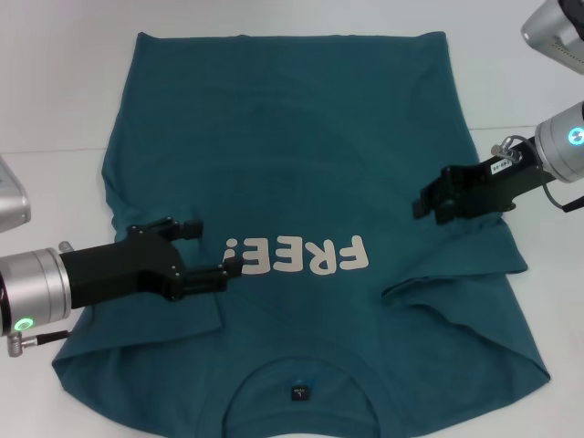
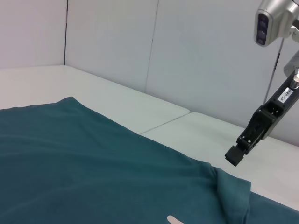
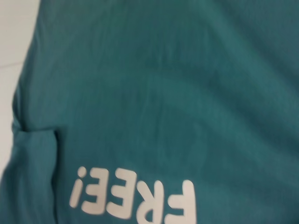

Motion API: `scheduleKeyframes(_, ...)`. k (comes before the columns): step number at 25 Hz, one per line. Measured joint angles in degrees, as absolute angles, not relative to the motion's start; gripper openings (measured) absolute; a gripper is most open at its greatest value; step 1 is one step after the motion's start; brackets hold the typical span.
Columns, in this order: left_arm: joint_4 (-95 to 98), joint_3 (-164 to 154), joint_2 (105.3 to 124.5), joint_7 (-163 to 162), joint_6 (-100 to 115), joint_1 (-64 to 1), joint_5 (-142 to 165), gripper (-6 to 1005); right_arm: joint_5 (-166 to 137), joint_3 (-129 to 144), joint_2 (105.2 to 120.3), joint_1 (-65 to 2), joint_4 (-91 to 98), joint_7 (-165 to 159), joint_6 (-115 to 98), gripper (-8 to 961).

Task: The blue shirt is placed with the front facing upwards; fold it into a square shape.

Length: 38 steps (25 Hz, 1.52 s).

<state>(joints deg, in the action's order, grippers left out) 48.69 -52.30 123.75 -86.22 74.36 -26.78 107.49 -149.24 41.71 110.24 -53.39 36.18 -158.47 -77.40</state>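
The blue shirt lies flat on the white table, front up, collar toward me, with both sleeves tucked in over the body. Its white "FREE!" lettering reads upside down, and the dark neck label sits at the collar. My left gripper is open and empty over the shirt's left chest, one fingertip by the exclamation mark. My right gripper is nearly closed and empty, hovering over the shirt's right edge; it also shows in the left wrist view. The right wrist view shows only the shirt, the lettering and a strip of white table at the left.
The white table has bare surface to the left, right and beyond the hem. A seam runs across the tabletop. A pale wall stands behind the table. A grey upper part of the right arm is at the far right.
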Motion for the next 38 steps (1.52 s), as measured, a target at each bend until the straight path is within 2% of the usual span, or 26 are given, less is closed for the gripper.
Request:
scheduleKeyframes(4,48.69,-51.71,123.78,-86.22,74.35,-26.79,107.48,906,-145.87,41.68,109.57,-51.73,37.36,-156.22,-77.63,394)
scheduleKeyframes(7,48.69,-51.2,123.81,-86.21,74.41,-26.74,107.48,907,-145.8,41.63,108.51,-49.18,39.89,-156.05,-78.73,514)
scheduleKeyframes(13,48.67,-51.12,123.84,-86.22,74.71,-26.57,107.4,907,-144.56,36.53,106.34,-43.13,40.83,-158.78,-77.34,642)
scheduleKeyframes(17,48.52,-51.11,123.84,-86.22,74.77,-26.55,107.39,906,-143.72,34.29,106.31,-40.84,40.06,-158.13,-75.93,728)
scheduleKeyframes(20,48.47,-51.11,123.83,-86.22,74.83,-26.63,107.39,905,-142.67,35.12,106.77,-40.52,39.82,-154.44,-76.67,721)
scheduleKeyframes(23,48.63,-51.15,123.84,-86.22,74.9,-26.86,107.39,905,-143.01,38.91,108.2,-41.48,44.04,-146.94,-80.18,716)
scheduleKeyframes(27,48.69,-51.15,123.84,-86.23,74.85,-27.03,107.39,906,-148.74,50.31,111.62,-42.08,57.75,-139.89,-82.95,717)
scheduleKeyframes(28,48.69,-51.14,123.84,-86.22,74.81,-27.03,107.34,906,-150.67,54.36,113.24,-42.35,62.96,-136.55,-84.08,717)
scheduleKeyframes(29,48.69,-51.16,123.84,-86.22,74.82,-26.97,107.04,906,-150.67,54.36,113.24,-42.35,62.96,-136.55,-84.08,717)
scheduleKeyframes(32,48.69,-50.79,123.82,-86.22,74.92,-26.54,105.5,906,-152.48,58.21,115.48,-42.53,68.78,-130.88,-85.08,718)
scheduleKeyframes(33,48.69,-50.47,123.79,-86.22,75.03,-26.4,104.97,906,-155.01,60.15,117.06,-42.08,72.12,-126.59,-84.96,718)
scheduleKeyframes(34,48.69,-50.05,123.76,-86.22,75.21,-26.33,104.62,906,-155.01,60.15,117.06,-42.08,72.12,-126.59,-84.96,719)
scheduleKeyframes(36,48.69,-48.97,123.78,-85.64,76.23,-26.25,104.07,906,-158.98,61.93,118.74,-41.3,75.17,-120.93,-84.02,719)
scheduleKeyframes(38,48.69,-48.33,123.85,-84.52,77.59,-26.1,103.09,906,-161.97,63.8,119.49,-40.41,76.63,-116.6,-82.18,719)
